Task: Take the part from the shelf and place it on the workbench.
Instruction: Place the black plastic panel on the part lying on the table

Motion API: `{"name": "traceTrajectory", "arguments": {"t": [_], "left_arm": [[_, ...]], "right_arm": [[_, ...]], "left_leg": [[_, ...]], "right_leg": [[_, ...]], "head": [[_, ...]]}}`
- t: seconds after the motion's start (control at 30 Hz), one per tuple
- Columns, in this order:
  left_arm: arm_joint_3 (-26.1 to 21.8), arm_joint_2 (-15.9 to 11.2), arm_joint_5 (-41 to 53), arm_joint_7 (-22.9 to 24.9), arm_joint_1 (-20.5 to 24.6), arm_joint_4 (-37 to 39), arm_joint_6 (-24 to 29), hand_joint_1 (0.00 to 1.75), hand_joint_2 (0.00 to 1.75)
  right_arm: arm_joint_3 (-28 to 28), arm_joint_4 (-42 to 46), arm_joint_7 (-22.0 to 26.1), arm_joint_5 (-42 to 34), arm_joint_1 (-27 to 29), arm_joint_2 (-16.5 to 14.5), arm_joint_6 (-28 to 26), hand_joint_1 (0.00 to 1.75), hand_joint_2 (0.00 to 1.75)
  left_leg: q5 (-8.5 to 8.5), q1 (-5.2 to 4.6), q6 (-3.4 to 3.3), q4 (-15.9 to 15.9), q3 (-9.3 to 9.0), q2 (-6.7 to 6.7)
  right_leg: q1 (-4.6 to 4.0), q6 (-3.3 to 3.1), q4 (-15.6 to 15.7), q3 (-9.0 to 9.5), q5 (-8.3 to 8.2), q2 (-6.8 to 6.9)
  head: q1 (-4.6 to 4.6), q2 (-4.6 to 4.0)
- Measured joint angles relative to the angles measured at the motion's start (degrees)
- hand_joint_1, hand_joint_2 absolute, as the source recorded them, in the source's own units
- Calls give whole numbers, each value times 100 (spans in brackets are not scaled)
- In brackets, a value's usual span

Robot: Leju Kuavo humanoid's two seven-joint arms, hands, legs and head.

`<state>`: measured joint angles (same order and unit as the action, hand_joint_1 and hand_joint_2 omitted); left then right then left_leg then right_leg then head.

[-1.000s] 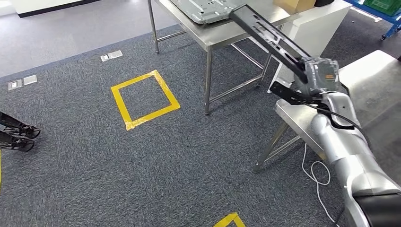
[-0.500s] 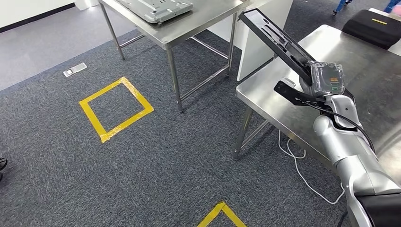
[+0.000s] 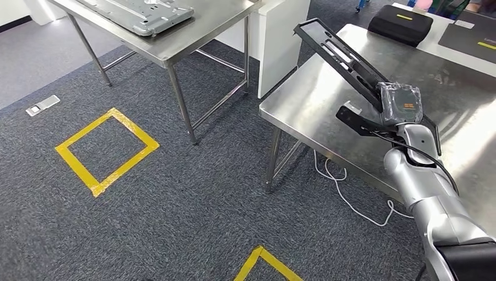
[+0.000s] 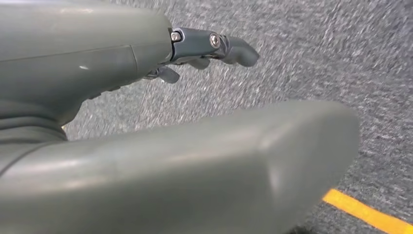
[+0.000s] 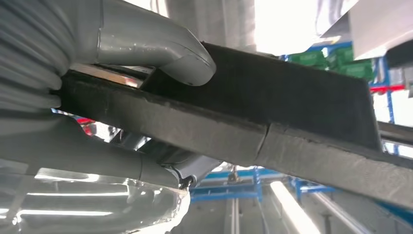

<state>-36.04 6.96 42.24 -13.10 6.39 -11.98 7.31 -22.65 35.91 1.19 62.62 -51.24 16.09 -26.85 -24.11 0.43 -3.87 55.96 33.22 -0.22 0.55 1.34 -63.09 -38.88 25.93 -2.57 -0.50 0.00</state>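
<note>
High head view downward; wrist views close, perhaps overturned.

Head view, counted items. Two steel tables: one workbench (image 3: 327, 105) at right, one second table (image 3: 193, 38) at upper left. One black part (image 3: 339, 55). One grey metal panel (image 3: 140, 12). One black case (image 3: 403, 23). One full yellow floor square (image 3: 105, 149), centre left; one partial yellow corner (image 3: 263, 266) at bottom.

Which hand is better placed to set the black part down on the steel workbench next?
Right. The right hand already grips the black part above the workbench. The left hand hangs over the carpet, holding nothing.
</note>
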Motion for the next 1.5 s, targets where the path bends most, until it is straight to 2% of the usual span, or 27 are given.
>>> {"name": "traceTrajectory", "arguments": {"t": [0.07, 0.1, 0.13, 0.2, 0.23, 0.27, 0.33, 0.4, 0.47, 0.53, 0.6, 0.63, 0.7, 0.77, 0.83, 0.9, 0.97, 1.03, 1.07, 1.13, 1.17, 1.23, 1.27, 1.33, 1.4, 1.43, 1.5], "left_arm": [[-7, 1, -13, -5, -7, 0, -10, 0, 0], [-10, 4, -16, -7, -10, 0, -13, 0, 0], [-13, 8, -16, -7, -13, 0, -15, 0, 0], [-19, 18, -17, -10, -15, 0, -17, 0, 0], [-27, 12, -19, -13, -14, -2, -17, 0, 0], [-34, 9, -21, -16, -13, -3, -15, 0, 0], [-47, -3, -22, -24, -14, -5, -11, 0, 0], [-48, -2, -9, -26, -12, -4, -14, 0, 0], [-48, -5, 12, -23, -3, -4, -23, 0, 0], [-49, -7, 26, -19, -6, -4, -39, 0, 0], [-50, -5, 30, -17, -15, -3, -55, 0, 0], [-51, -5, 30, -17, -14, -3, -60, 0, 0], [-52, -5, 30, -17, -8, -4, -66, 0, 0], [-58, -19, 33, -21, -4, -5, -73, 0, 0], [-72, -32, 39, -34, 1, -5, -81, 0, 0], [-87, -26, 44, -48, 18, -4, -97, 0, 0], [-97, -17, 50, -52, 44, -4, -113, 0, 0], [-104, -11, 57, -46, 52, -4, -141, 0, 0], [-109, -10, 58, -40, 47, -4, -162, 0, 0], [-123, -4, 59, -25, 38, -4, -195, 0, 0], [-129, 1, 60, -17, 36, -4, -198, 0, 0], [-137, 14, 68, -8, 38, -4, -199, 0, 0], [-140, 14, 75, -4, 41, -4, -199, 0, 0], [-145, 9, 90, 4, 47, -4, -202, 0, 0], [-148, 9, 96, 9, 52, -4, -213, 0, 0], [-148, 9, 96, 10, 57, -4, -224, 0, 0], [-149, 4, 97, 11, 61, -4, -242, 0, 0]], "right_arm": [[-1, -16, -3, 9, 13, -17, 10, 175, 175], [-1, -28, -5, 13, 30, -25, 15, 175, 175], [-1, -40, -7, 19, 45, -29, 19, 175, 175], [-1, -53, -8, 30, 53, -33, 21, 175, 175], [-1, -55, -8, 39, 46, -38, 21, 175, 175], [-2, -55, -5, 49, 40, -51, 21, 175, 175], [-3, -58, 88, 61, 39, -80, 53, 175, 175], [-4, -60, 355, 33, 45, -115, 128, 175, 175], [-13, -46, 700, 4, 41, -188, 176, 175, 175], [-55, -4, 943, 6, 40, -332, 213, 175, 175], [-143, 65, 1023, 19, 43, -498, 313, 175, 175], [-195, 102, 1029, 27, 45, -570, 381, 175, 175], [-294, 180, 1039, 42, 38, -691, 485, 175, 175], [-382, 244, 1078, 42, -6, -798, 547, 175, 175], [-465, 273, 1111, 41, -74, -884, 581, 175, 175], [-528, 290, 1113, 57, -112, -929, 590, 175, 175], [-585, 309, 1100, 89, -143, -961, 591, 175, 175], [-654, 325, 1049, 150, -182, -994, 591, 175, 175], [-691, 331, 1010, 187, -192, -1007, 592, 175, 175], [-754, 338, 933, 243, -185, -1014, 611, 175, 175], [-779, 337, 900, 263, -187, -1013, 626, 175, 175], [-818, 337, 833, 311, -223, -1005, 650, 175, 175], [-837, 337, 802, 335, -253, -1000, 652, 175, 175], [-865, 334, 746, 362, -304, -973, 652, 175, 175], [-879, 326, 710, 362, -328, -919, 652, 175, 175], [-884, 321, 701, 364, -340, -889, 652, 175, 175], [-896, 308, 690, 372, -379, -860, 652, 175, 175]], "left_leg": [[2, -1, -7, -2, 8, 137], [-1, 2, -2, 0, 12, 206], [-6, 8, 8, 5, 14, 276], [-36, 27, 61, 37, 12, 409], [-67, 16, 107, 72, 16, 469], [-100, 2, 158, 109, 19, 528], [-145, -37, 231, 159, 14, 636], [-174, -5, 276, 181, 1, 714], [-375, 53, 334, 417, 82, 499], [-776, 77, 372, 1092, 371, 158], [-1042, 74, 364, 1798, 718, 43], [-1019, 71, 340, 1903, 788, 26], [-676, 56, 244, 1440, 596, -44], [-323, 31, 111, 653, 224, -283], [-221, -5, 45, 311, 55, -386], [-177, -12, 34, 239, 22, -240], [-89, 8, 16, 104, -25, -102], [-37, 4, 6, 35, -30, 37], [-32, -2, -1, 34, -16, 110], [-32, -4, 6, 38, -3, 264], [-34, 0, 16, 43, 0, 338], [-59, 2, 67, 77, 0, 486], [-81, -10, 105, 106, 7, 552], [-116, -44, 181, 160, 12, 663], [-127, -40, 237, 176, 7, 764], [-160, -16, 274, 200, 15, 725], [-406, 35, 339, 503, 140, 428]], "right_leg": [[31, 12, -791, -374, 303, 156], [58, 52, -1023, -479, 364, 179], [87, 112, -1041, -475, 341, 202], [151, 268, -393, -112, 83, 354], [160, 318, 16, 125, -38, 503], [157, 326, 333, 301, -127, 605], [140, 250, 527, 411, -166, 643], [158, 154, 514, 385, -186, 480], [170, 69, 515, 374, -206, 341], [161, -2, 518, 364, -227, 206], [124, -48, 517, 344, -247, 41], [102, -62, 517, 338, -256, -47], [58, -79, 517, 334, -272, -208], [30, -77, 516, 324, -292, -339], [35, -37, 520, 294, -323, -445], [38, 24, 544, 267, -361, -518], [7, 43, 404, 158, -280, -286], [1, 18, -171, -124, 16, 65], [17, 17, -570, -295, 190, 149], [65, 86, -1028, -467, 340, 196], [86, 147, -927, -387, 286, 220], [119, 261, -149, 46, 34, 409], [107, 277, 215, 255, -73, 541], [77, 203, 536, 420, -154, 660], [80, 107, 513, 393, -184, 520], [98, 72, 517, 383, -200, 452], [140, -12, 527, 366, -239, 318]], "head": [[21, 0], [26, 0], [26, 0], [28, 0], [40, 0], [46, 0], [32, 0], [1, 0], [-10, 0], [-24, 0], [-28, 0], [-30, 0], [-28, 0], [-15, 0], [-12, 0], [-18, 0], [1, 0], [23, 0], [33, 0], [32, 0], [36, 0], [34, 0], [35, 0], [14, 0], [-6, 0], [-8, 0], [-14, 0]]}}
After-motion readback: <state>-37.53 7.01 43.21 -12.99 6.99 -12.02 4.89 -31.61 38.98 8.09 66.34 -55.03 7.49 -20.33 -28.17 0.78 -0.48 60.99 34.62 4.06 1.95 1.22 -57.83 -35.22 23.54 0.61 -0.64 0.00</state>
